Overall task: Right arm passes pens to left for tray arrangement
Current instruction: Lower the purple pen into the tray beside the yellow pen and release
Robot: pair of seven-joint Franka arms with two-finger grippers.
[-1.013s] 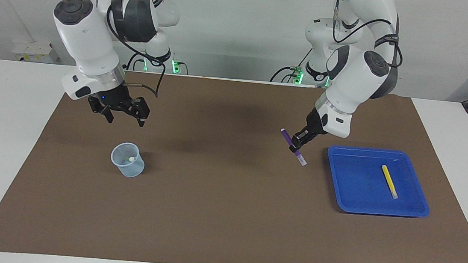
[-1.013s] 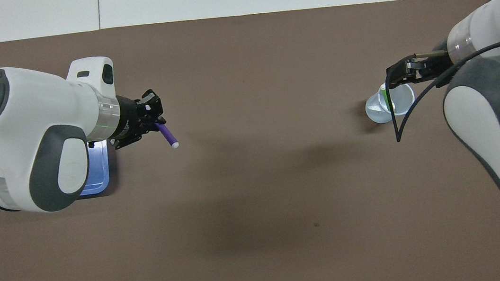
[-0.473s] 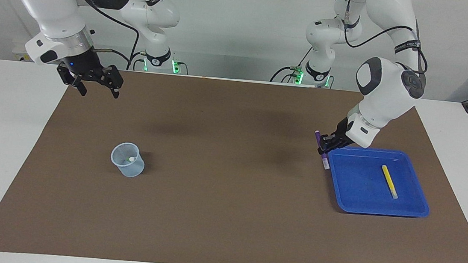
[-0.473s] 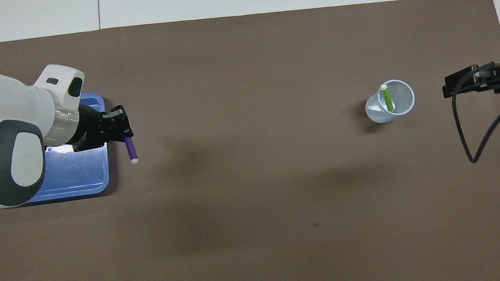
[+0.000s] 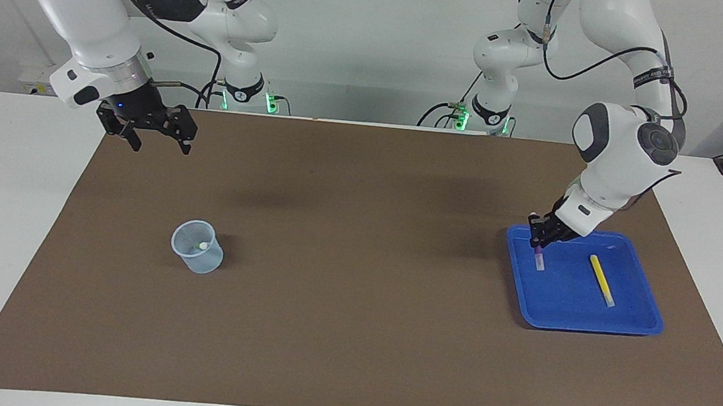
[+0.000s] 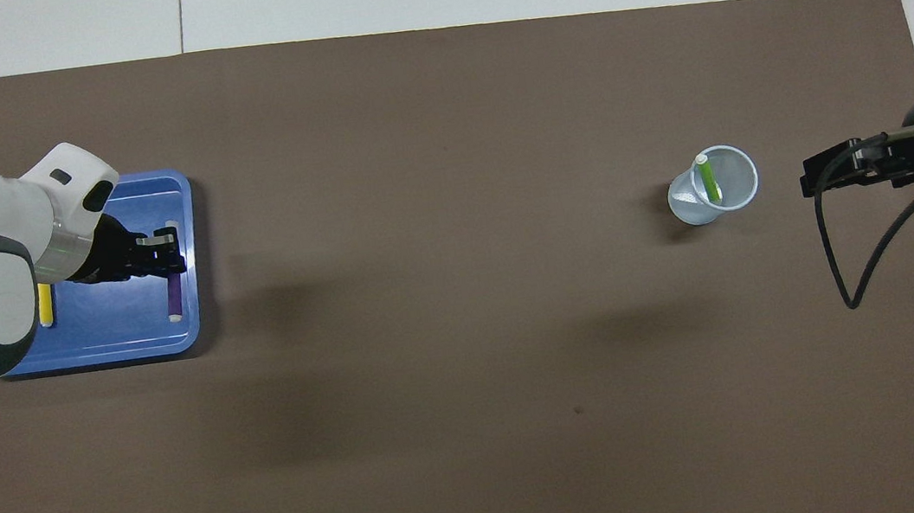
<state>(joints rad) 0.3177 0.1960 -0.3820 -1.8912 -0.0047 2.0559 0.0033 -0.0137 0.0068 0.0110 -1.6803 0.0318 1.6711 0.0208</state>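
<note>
Facing view first. Left gripper (image 5: 542,239), entering from the arm based at two o'clock, has travelled from the bare mat beside the tray (image 5: 628,321) to a spot over the tray's inner corner at about three o'clock in the picture. Its fingers are closed on the purple pen (image 5: 538,256), which is held roughly level with its pale end well above the tray floor. The yellow pen (image 5: 602,280) lies flat in the tray, well apart from the purple one. The right gripper (image 5: 154,138) hovers, spread open and empty, at ten o'clock above the mat's edge, having drawn back from the cup (image 5: 196,255), and now waits. The translucent cup stands at eight o'clock.

Overhead view next. The tray (image 6: 192,337) sits at nine o'clock, and the left gripper (image 6: 164,250) is now over it, with the purple pen (image 6: 173,298) pointing toward the robots. The yellow pen (image 6: 44,305) peeks out beside the arm. The green pen (image 6: 706,178) stands in the cup (image 6: 691,206) at three o'clock; the right gripper (image 6: 826,174) is beside it.

Judged meaning: the second pen is about to be laid down, and the green one remains to be fetched.
</note>
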